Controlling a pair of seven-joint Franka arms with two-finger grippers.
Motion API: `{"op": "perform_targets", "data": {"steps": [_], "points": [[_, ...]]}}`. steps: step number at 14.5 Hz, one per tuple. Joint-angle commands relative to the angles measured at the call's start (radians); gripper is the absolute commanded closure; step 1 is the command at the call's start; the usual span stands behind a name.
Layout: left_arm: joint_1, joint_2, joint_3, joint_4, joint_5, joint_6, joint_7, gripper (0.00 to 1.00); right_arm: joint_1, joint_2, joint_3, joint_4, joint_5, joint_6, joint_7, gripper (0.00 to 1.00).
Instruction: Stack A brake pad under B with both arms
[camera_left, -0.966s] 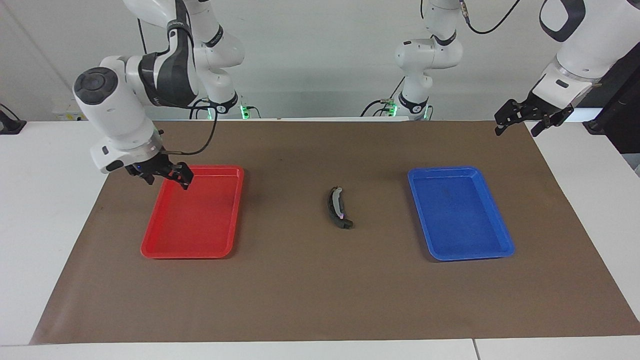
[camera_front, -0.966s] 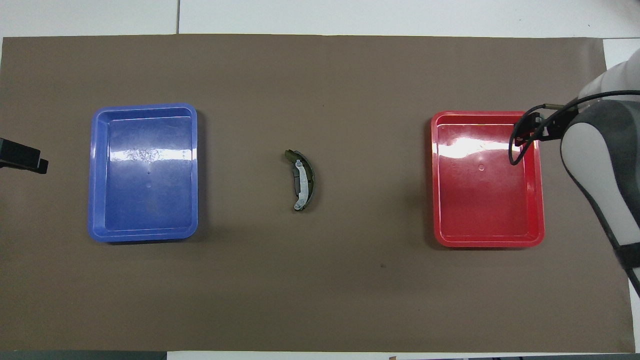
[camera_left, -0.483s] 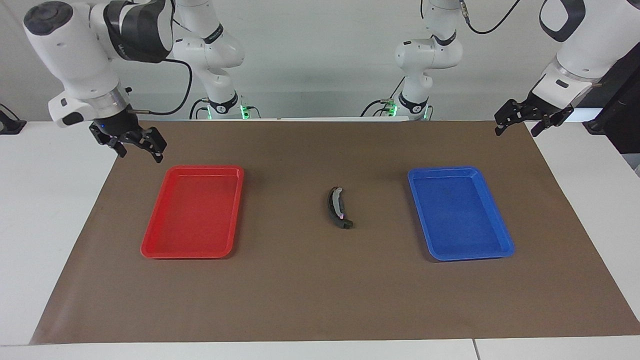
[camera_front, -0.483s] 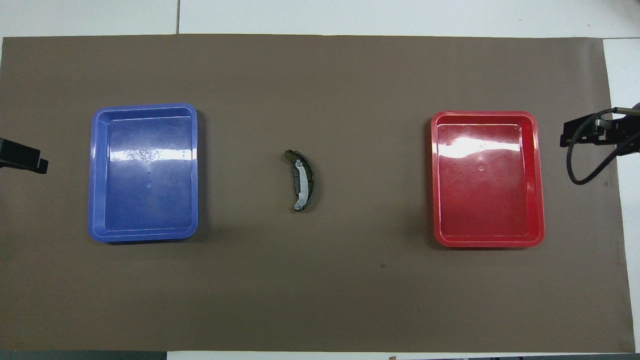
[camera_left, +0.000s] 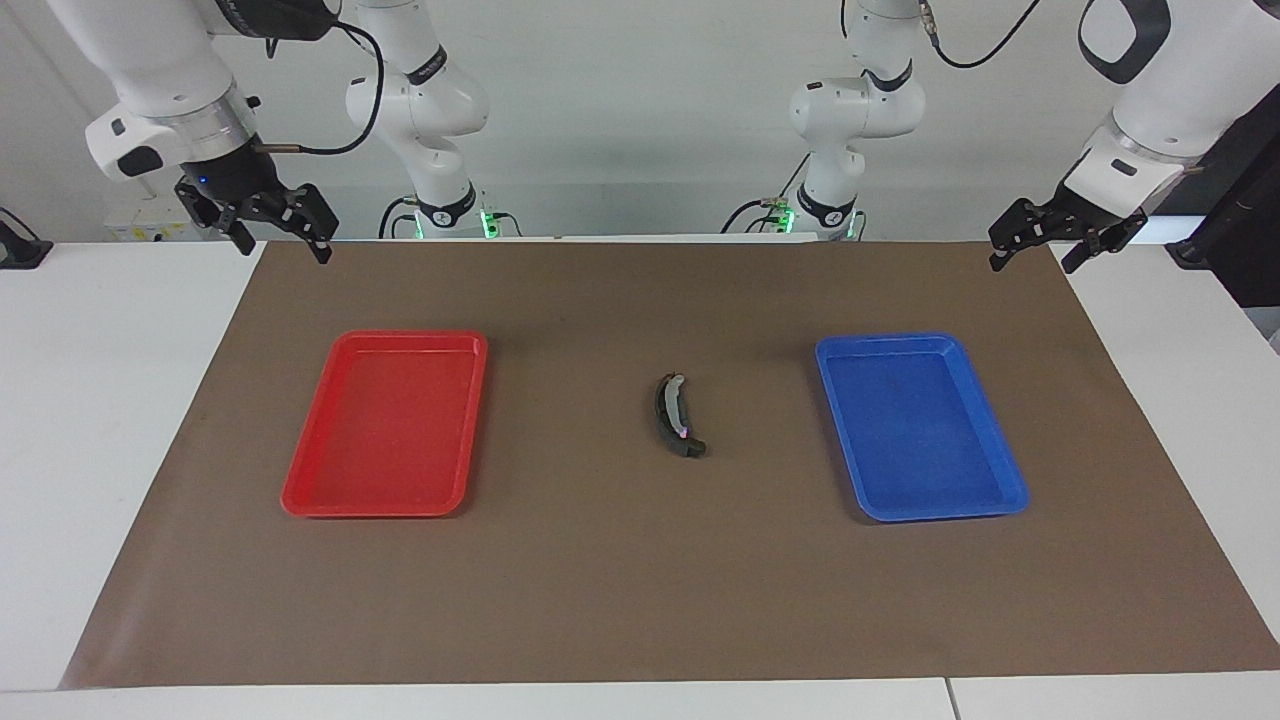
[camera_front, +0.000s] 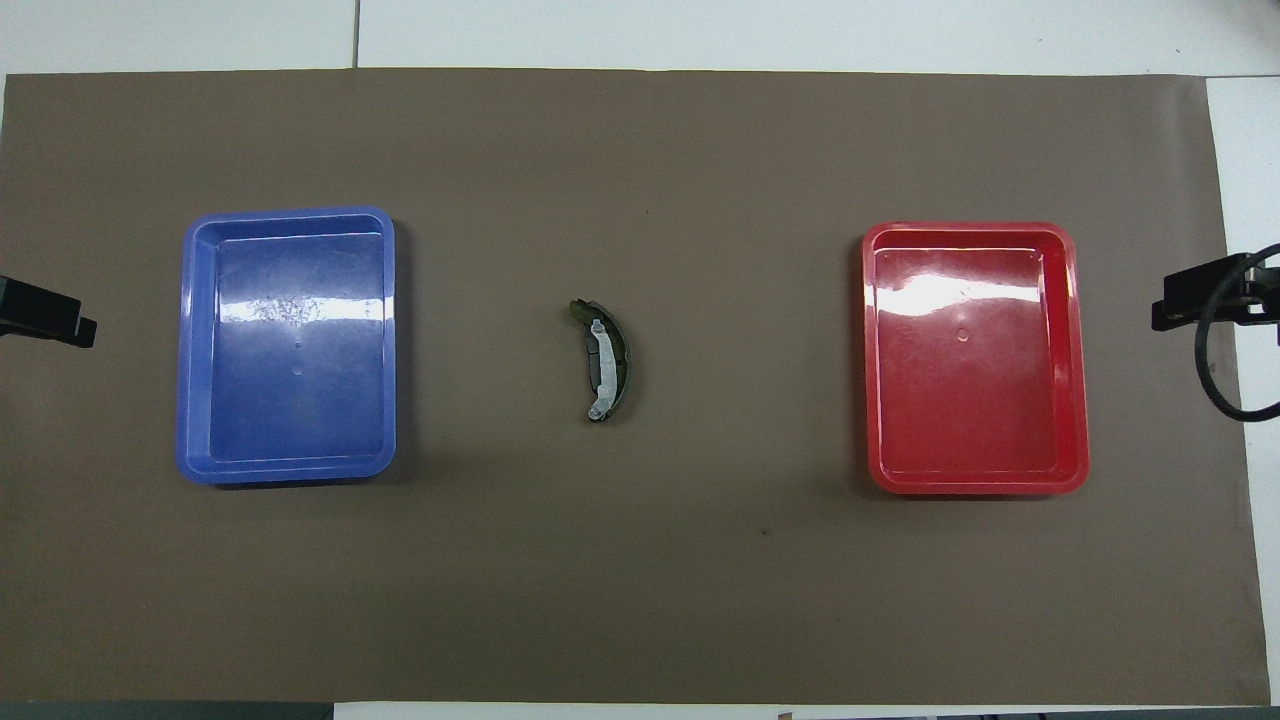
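Observation:
The crescent-shaped B piece (camera_left: 677, 415), dark with a silvery strip, lies on the brown mat midway between the two trays; it also shows in the overhead view (camera_front: 603, 361). The short flat A brake pad does not show apart from it. A dark block sits under the crescent's end farther from the robots, and I cannot tell whether that is the pad. My right gripper (camera_left: 283, 250) is open and empty, raised over the mat's corner at the right arm's end. My left gripper (camera_left: 1032, 263) is open and empty, and waits over the mat's corner at the left arm's end.
An empty red tray (camera_left: 340, 500) lies toward the right arm's end, and an empty blue tray (camera_left: 1000, 500) toward the left arm's end. The brown mat (camera_left: 640, 600) covers most of the white table. In the overhead view only the gripper tips (camera_front: 1195, 300) (camera_front: 55, 320) show at the edges.
My right gripper has risen from over the red tray's corner and drawn back to the mat's corner by the robots. The left arm and the brake pieces have not moved.

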Motion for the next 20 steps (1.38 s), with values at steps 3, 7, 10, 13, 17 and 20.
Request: {"op": "perform_targets", "data": {"steps": [3,7,10,13,17,20], "points": [[0.016,-0.014,-0.009,-0.015,-0.008,-0.008,0.013,0.0,0.023,0.01,0.002,-0.013,0.005,0.037,-0.024,0.0],[0.016,-0.014,-0.009,-0.015,-0.008,-0.008,0.013,0.0,0.034,0.019,0.004,0.015,-0.027,0.004,-0.031,0.0],[0.016,-0.014,-0.009,-0.015,-0.008,-0.01,0.013,0.0,0.033,0.03,0.002,0.044,-0.015,-0.038,-0.03,0.0],[0.016,-0.014,-0.009,-0.015,-0.008,-0.008,0.015,0.0,0.034,0.021,0.002,0.027,-0.015,-0.023,-0.024,0.0],[0.016,-0.014,-0.009,-0.015,-0.008,-0.008,0.013,0.0,0.025,0.021,0.002,0.026,-0.015,-0.024,-0.03,0.0],[0.016,-0.014,-0.009,-0.015,-0.008,-0.008,0.013,0.0,0.025,0.019,0.002,0.02,-0.029,-0.026,-0.033,0.0]]}}
